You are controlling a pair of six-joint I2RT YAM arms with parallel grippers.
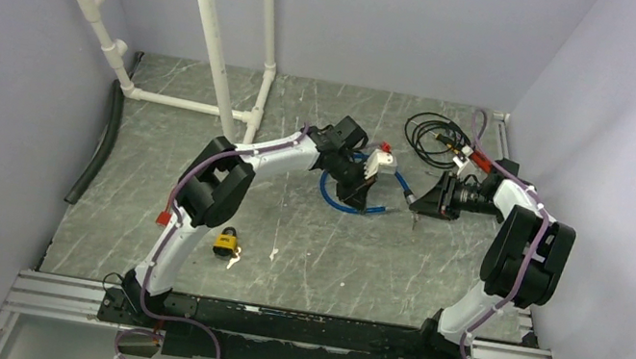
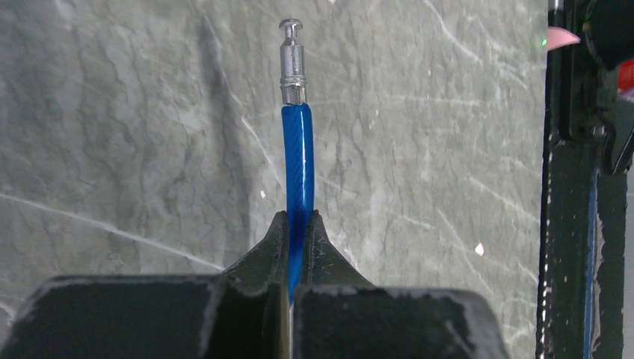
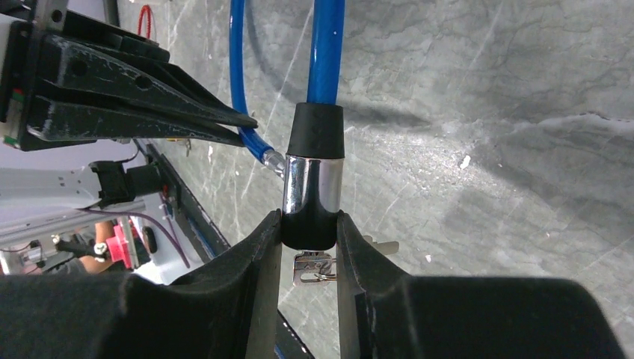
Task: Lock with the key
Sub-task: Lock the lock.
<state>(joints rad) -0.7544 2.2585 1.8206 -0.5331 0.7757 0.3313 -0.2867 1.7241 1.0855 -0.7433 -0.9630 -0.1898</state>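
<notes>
A blue cable lock loops on the grey table between my two grippers. My left gripper is shut on the blue cable just below its bare metal pin end, which points away from the fingers. My right gripper is shut on the black and chrome lock barrel. A silver key sticks out of the barrel's lower end, between the fingers. In the right wrist view the left gripper holds the pin end just left of the barrel. Both grippers face each other at table centre.
A yellow padlock with a key lies near the left arm's base. White pipes stand at the back left, with a black hose along the left wall. A coil of black wire lies at the back right.
</notes>
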